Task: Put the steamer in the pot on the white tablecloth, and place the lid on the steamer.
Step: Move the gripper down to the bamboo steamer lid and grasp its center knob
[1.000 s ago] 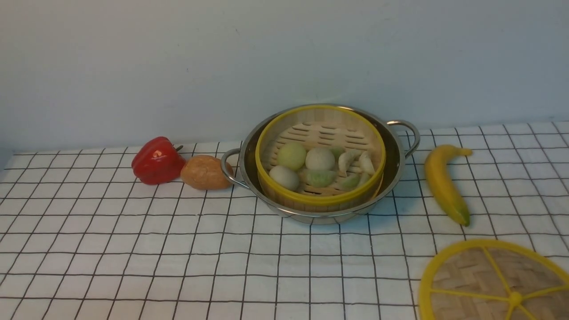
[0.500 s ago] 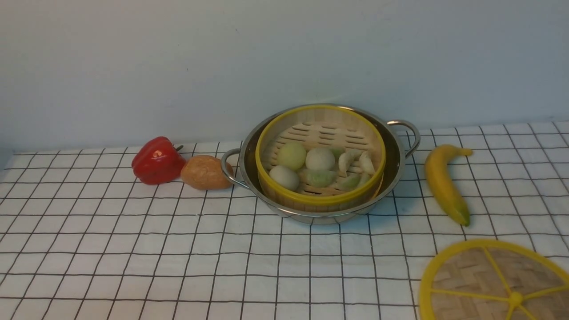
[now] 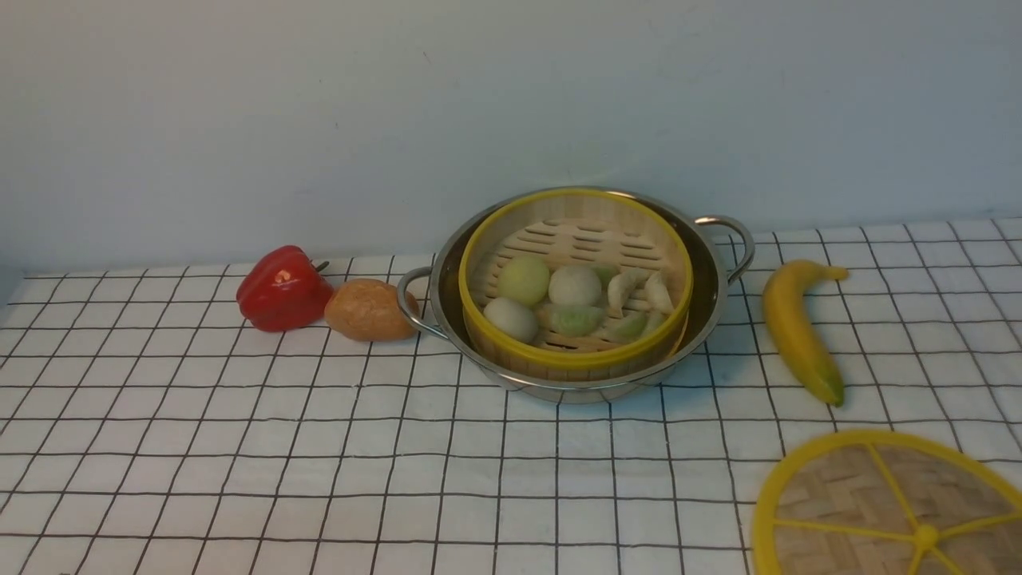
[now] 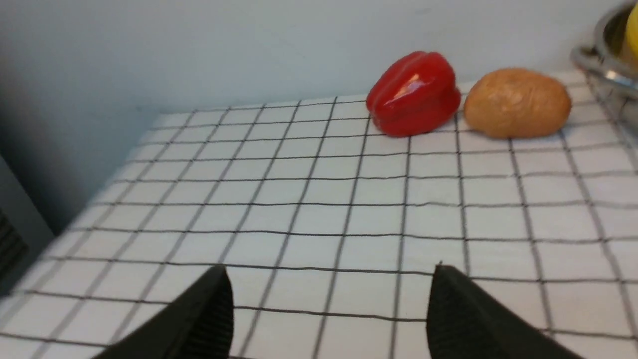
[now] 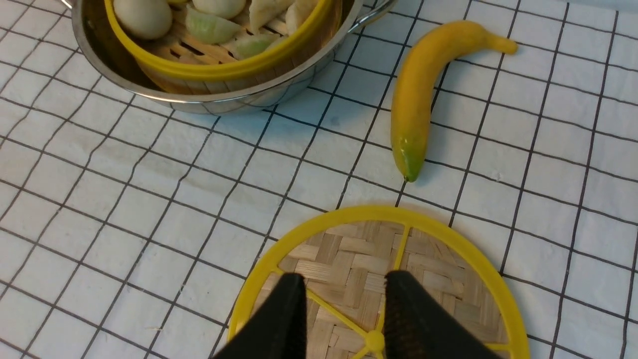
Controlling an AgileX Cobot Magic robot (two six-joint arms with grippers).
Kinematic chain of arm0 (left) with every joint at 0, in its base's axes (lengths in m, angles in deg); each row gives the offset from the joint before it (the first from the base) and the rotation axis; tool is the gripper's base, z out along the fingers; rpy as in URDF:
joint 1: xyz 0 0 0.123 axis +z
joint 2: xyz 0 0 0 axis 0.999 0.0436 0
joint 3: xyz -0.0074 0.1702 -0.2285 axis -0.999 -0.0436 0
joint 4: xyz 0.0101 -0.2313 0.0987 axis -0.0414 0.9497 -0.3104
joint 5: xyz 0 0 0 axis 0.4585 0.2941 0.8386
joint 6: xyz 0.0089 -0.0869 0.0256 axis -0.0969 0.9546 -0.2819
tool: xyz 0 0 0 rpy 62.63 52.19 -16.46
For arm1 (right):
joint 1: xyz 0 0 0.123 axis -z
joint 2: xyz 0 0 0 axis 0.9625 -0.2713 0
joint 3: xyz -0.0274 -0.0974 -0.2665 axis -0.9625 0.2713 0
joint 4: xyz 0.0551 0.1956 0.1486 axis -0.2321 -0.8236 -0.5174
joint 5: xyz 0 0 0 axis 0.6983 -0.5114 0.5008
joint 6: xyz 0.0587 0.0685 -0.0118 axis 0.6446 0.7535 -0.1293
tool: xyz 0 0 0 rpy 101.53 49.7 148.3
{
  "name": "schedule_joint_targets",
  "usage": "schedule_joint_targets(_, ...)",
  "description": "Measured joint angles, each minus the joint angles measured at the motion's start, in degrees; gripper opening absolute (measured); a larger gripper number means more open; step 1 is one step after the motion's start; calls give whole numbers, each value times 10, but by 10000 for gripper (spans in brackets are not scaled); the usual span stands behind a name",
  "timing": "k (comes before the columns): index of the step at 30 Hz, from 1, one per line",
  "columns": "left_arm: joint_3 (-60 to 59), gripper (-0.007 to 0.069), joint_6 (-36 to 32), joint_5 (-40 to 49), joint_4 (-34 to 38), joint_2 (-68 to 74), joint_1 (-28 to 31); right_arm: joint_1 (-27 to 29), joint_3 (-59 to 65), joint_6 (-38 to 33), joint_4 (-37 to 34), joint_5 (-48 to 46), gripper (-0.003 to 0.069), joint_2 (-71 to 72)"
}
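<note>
The steamer (image 3: 572,357), a bamboo basket with pale buns and greenish dumplings, sits inside the steel pot (image 3: 709,267) on the white tablecloth (image 3: 319,463) at mid table. The lid (image 3: 846,487), a woven disc with a yellow rim, lies flat at the front right, partly cut off by the picture's edge. Neither gripper shows in the front view. My right gripper (image 5: 344,275) hovers over the lid (image 5: 349,247), jaws apart, with the yellow centre knob (image 5: 374,342) below the gap. My left gripper (image 4: 329,269) stands wide open over bare cloth, holding nothing.
A red pepper (image 3: 281,289) and a brown roll (image 3: 367,310) lie just left of the pot's left handle (image 3: 406,299). A banana (image 3: 794,327) lies right of the pot, behind the lid. The wall stands close behind the pot.
</note>
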State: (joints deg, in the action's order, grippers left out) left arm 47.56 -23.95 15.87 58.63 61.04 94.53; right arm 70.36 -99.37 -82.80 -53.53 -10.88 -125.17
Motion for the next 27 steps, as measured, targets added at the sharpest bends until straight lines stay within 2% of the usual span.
schedule_joint_targets(7,0,482,29,0,15,0,0,0,-1,-9,28,-23,243,-9)
schedule_joint_targets(9,0,482,32,0,16,0,0,0,-7,10,48,-75,243,-34)
schedule_joint_targets(13,0,482,33,0,17,0,0,-10,-19,19,32,-122,243,-82)
schedule_joint_targets(19,0,482,29,-1,17,0,-3,-17,-28,15,24,-138,243,-155)
schedule_joint_targets(23,0,482,21,-13,17,0,-35,-17,-28,7,24,-128,243,-195)
schedule_joint_targets(27,0,482,15,-11,18,0,-102,-17,-29,3,22,-110,243,-228)
